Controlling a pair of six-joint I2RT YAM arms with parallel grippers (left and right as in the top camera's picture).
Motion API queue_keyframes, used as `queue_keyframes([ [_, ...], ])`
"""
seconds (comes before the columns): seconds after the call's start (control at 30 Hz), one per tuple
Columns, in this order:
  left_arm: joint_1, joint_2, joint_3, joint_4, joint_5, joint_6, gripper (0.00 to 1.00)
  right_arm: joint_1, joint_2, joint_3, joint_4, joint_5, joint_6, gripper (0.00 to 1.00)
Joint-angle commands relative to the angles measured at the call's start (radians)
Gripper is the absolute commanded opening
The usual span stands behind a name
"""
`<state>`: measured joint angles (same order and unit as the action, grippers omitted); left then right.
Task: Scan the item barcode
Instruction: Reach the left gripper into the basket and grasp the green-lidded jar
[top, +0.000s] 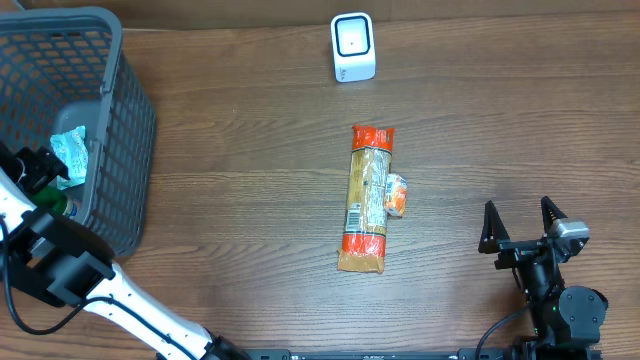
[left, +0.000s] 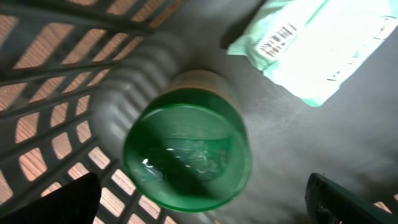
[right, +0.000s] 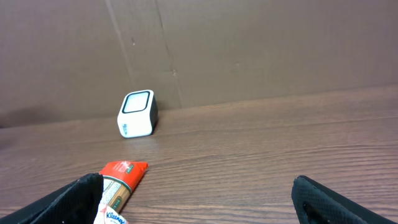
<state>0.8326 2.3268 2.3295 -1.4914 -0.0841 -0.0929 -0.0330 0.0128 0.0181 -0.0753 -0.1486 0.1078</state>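
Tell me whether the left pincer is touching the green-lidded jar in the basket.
Apart. The left wrist view shows the open left pincer straddling the green-lidded jar, with bare basket visible between the lid and each finger.

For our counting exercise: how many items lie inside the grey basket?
2: a green-lidded jar in a corner of the basket, and a pale green packet beside it. More may be hidden from view.
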Motion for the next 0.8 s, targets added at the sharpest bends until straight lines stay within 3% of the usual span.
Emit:
queue_keyframes([
  [0.0,0.018,0.036,-0.005,0.007,0.04,0.027,0.96,-0.006,-0.01,-0.01,0.004,0.013,-0.003,1.0],
  [0.53,0.02,0.132,-0.004,-0.003,0.066,0.041,0.9,-0.006,-0.01,-0.01,0.004,0.013,-0.003,1.0],
  [0.77,0.019,0.132,-0.004,-0.03,0.283,0.037,0.88,-0.006,-0.01,-0.01,0.004,0.013,-0.003,1.0],
])
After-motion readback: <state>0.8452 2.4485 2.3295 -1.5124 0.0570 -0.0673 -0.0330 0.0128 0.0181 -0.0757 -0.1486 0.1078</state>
